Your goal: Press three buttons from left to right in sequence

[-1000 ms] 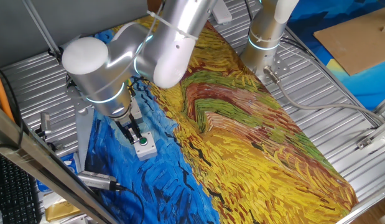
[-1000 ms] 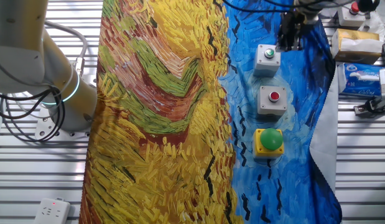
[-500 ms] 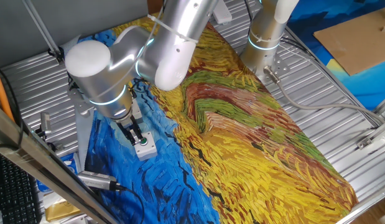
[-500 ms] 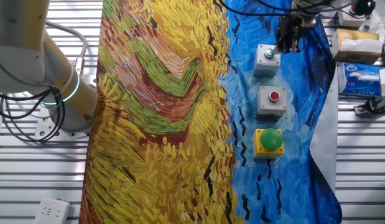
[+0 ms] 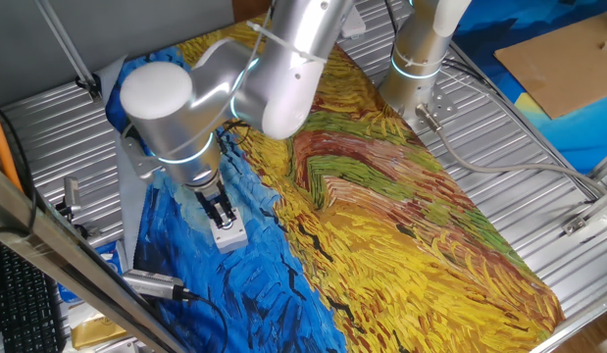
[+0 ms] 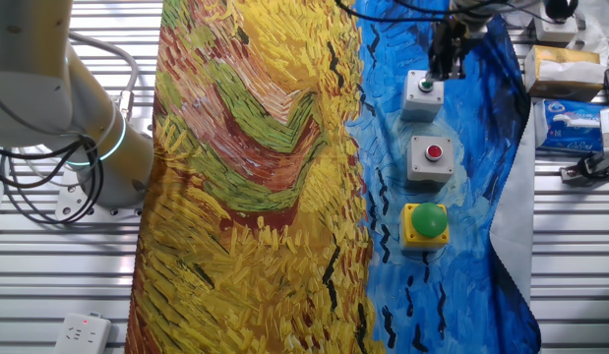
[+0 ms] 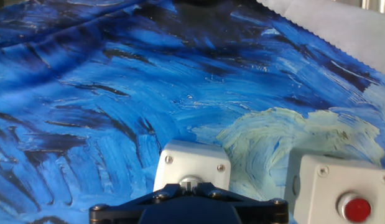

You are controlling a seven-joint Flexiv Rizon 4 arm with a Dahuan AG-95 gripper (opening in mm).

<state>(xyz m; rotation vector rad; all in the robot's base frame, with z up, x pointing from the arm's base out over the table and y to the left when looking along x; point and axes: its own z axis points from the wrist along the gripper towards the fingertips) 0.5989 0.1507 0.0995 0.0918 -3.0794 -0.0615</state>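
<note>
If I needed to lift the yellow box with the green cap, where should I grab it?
Grip the yellow box by its two flat opposite sides, below the domed green cap, coming straight down from above. It sits flat on the cloth, and the round cap would likely slip.

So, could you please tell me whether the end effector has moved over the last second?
Yes. In the other fixed view the end effector has shifted left, from the right edge of the small green button box to over its button.

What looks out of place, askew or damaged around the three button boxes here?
Nothing stands out. The yellow box with the big green cap, the grey-white box with the red button and the grey-white box with the small green button sit upright in one row on the painted blue cloth, pincer over the last.
</note>
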